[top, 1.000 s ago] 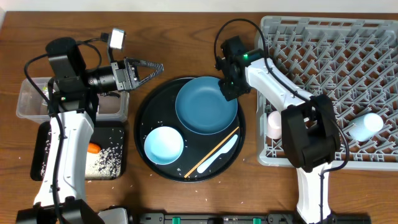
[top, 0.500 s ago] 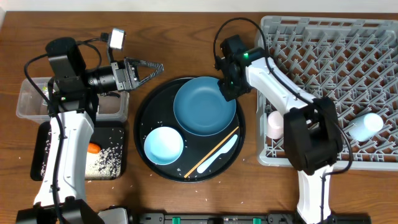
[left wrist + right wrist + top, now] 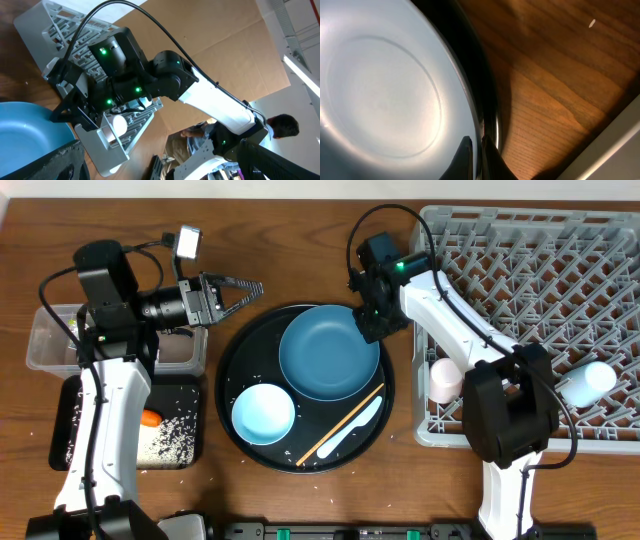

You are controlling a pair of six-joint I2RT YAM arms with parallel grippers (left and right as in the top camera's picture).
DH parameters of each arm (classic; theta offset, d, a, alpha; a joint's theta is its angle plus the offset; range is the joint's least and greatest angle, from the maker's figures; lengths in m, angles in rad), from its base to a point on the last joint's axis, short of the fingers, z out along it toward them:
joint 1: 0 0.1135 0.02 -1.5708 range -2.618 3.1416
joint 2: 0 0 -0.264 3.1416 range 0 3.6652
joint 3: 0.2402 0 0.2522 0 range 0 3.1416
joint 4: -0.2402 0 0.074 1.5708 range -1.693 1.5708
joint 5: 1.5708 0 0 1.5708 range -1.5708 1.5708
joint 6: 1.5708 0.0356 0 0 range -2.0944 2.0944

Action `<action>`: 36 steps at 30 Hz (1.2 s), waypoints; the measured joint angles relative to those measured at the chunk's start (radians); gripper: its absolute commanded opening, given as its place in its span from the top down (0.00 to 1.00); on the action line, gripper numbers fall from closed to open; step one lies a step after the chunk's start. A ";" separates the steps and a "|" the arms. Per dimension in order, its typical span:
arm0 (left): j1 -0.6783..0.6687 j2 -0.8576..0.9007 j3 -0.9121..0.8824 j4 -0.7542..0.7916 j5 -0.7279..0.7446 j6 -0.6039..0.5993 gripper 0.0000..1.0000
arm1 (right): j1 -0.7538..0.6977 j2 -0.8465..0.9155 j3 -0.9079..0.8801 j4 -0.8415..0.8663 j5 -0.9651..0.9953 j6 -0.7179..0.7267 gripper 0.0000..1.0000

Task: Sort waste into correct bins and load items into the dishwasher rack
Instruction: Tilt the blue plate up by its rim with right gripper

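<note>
Your right gripper [image 3: 370, 328] pinched the rim of the blue plate [image 3: 325, 360]; your left gripper [image 3: 252, 290] hung spread above the table [image 3: 300, 240].

Overhead: bright, even, diffuse from above. Sharp edge to edge, no obvious distortion. Faint soft shadows under arms on counter [image 3: 300, 240]. Mild sheen on plate [image 3: 330, 352]. Round black tray [image 3: 240, 365] near-black, little detail.
Left wrist: strip light [image 3: 300, 65] upper right blown out, pale wall overexposed, bottom corners dark and out of focus.
Right wrist: very close, soft. Broad glare washes plate pale. Heavy shadow band along tray rim, wood beyond warm and well lit.
</note>
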 measured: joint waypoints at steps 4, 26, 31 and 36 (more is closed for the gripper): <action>0.000 0.000 0.000 0.000 0.000 0.000 0.02 | 0.008 0.000 -0.002 -0.003 0.000 0.014 0.98; 0.000 0.000 0.000 0.000 0.000 0.000 0.02 | 0.083 -0.023 -0.215 0.146 -0.034 0.107 0.99; 0.000 0.000 0.000 0.000 0.000 0.000 0.02 | 0.081 -0.025 -0.191 0.109 -0.040 0.107 0.99; 0.000 0.000 0.000 0.000 0.000 0.000 0.02 | 0.075 -0.030 -0.066 0.029 -0.013 0.107 0.99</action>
